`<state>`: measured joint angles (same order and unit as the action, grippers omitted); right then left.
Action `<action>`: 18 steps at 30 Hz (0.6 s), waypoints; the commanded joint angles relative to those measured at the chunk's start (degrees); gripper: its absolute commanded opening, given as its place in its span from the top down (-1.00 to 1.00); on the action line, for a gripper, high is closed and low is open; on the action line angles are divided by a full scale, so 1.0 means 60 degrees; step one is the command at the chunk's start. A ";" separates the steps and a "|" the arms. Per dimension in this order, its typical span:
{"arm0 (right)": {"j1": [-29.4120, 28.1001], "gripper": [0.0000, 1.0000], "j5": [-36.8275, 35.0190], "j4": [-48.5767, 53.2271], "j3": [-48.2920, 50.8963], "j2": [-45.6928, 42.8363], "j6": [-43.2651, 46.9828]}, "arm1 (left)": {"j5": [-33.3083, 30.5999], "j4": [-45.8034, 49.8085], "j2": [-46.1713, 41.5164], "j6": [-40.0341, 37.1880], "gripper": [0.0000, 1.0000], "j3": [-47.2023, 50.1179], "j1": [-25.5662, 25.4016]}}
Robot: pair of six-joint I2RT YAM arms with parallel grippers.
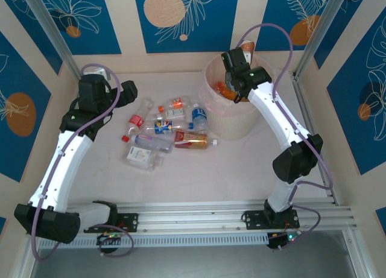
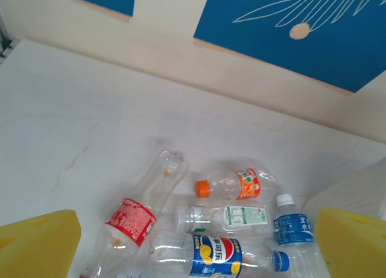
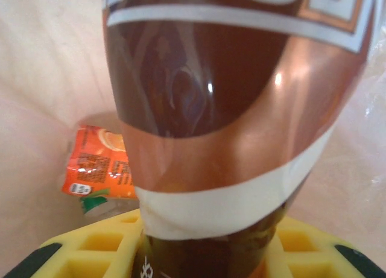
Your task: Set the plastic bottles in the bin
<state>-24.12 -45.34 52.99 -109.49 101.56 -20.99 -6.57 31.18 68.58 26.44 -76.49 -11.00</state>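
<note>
Over the table (image 1: 199, 169) in the top view, the bin (image 1: 235, 126) stands at 1 o'clock and the loose plastic bottles (image 1: 169, 130) lie in a cluster at the centre. The right claw (image 1: 234, 85) hangs inside the bin's mouth, pinching a brown-labelled bottle (image 1: 227, 92). The left claw (image 1: 128, 88) hovers at 10 o'clock of the cluster, spread wide and holding nothing.

In the left wrist view, the yellow fingers (image 2: 39, 245) stand far apart at 8 and 4 o'clock. Between them lie a red-labelled bottle (image 2: 134, 221), an orange-capped bottle (image 2: 232, 186), a green-labelled bottle (image 2: 226, 216) and two blue-labelled ones, some touching.

In the right wrist view, the yellow pads (image 3: 90, 248) press on the brown-labelled bottle's narrow end. An orange-labelled bottle (image 3: 99, 166) lies on the liner at 8 o'clock.

These bottles look empty and light, with thin walls that buckle under a squeeze and a smooth, slippery skin. A hold across the labelled middle seems safest; the neck and cap are stiffer but narrow. The red-labelled one, lying at the cluster's 9 o'clock edge, looks easiest to reach.
</note>
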 commanded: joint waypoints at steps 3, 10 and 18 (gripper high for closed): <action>0.0421 0.75 -0.0057 0.0060 0.0534 -0.0240 -0.0176 | 0.0494 0.0176 0.0145 0.0150 -0.99 0.0353 0.0409; 0.0621 0.19 0.0189 0.0191 0.1129 -0.0331 -0.0207 | 0.0057 0.0518 0.0406 -0.0097 -0.99 0.0440 0.0530; 0.0614 -0.62 0.0450 0.0221 0.1185 -0.0857 -0.0164 | -0.0172 0.0894 0.0650 -0.0463 -0.99 0.0483 0.0574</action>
<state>-20.47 -43.55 53.67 -102.35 99.98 -21.34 -6.31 34.81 72.10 25.80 -74.13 -8.25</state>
